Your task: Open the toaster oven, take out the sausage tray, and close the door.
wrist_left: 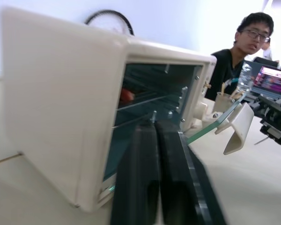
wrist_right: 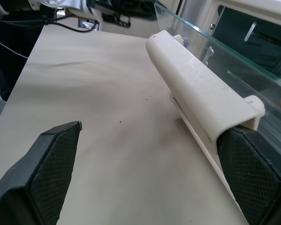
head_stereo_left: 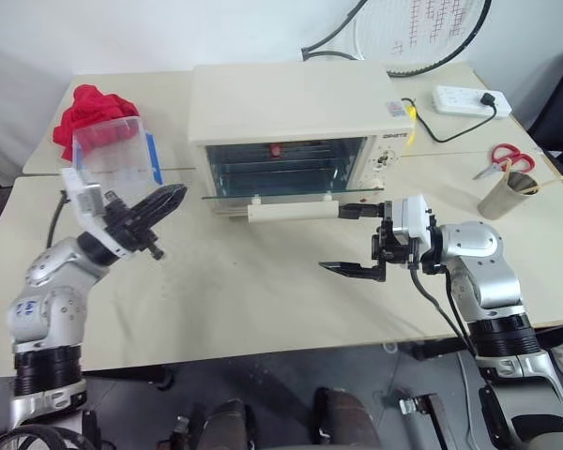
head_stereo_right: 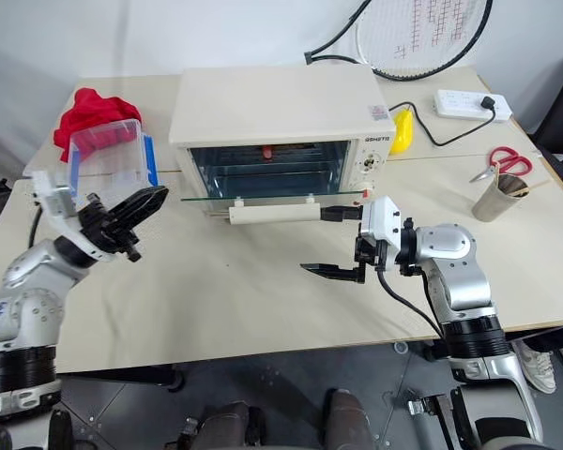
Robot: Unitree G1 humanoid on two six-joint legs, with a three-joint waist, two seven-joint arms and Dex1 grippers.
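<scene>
The cream-white toaster oven (head_stereo_left: pixel 291 103) stands at the back of the table. Its glass door (head_stereo_left: pixel 263 194) is swung only partly down, with the bar handle (head_stereo_left: pixel 291 212) at the front edge. Inside, a red sausage (head_stereo_left: pixel 275 150) shows among the racks; I cannot make out the sausage tray itself. My right gripper (head_stereo_left: pixel 350 241) is open at the handle's right end. One of its fingertips (wrist_right: pixel 253 173) is against the end of the handle (wrist_right: pixel 201 93) and the other hangs lower over the table. My left gripper (head_stereo_left: pixel 169 197) is shut on nothing, left of the oven, pointing at its side (wrist_left: pixel 61 103).
A clear plastic box with blue clips (head_stereo_left: pixel 117 150) and a red cloth (head_stereo_left: pixel 89 103) sit behind my left arm. At the right are a cup (head_stereo_left: pixel 507 192), scissors (head_stereo_left: pixel 507 155) and a power strip (head_stereo_left: pixel 464 98). A person (wrist_left: pixel 243 42) sits beyond the oven.
</scene>
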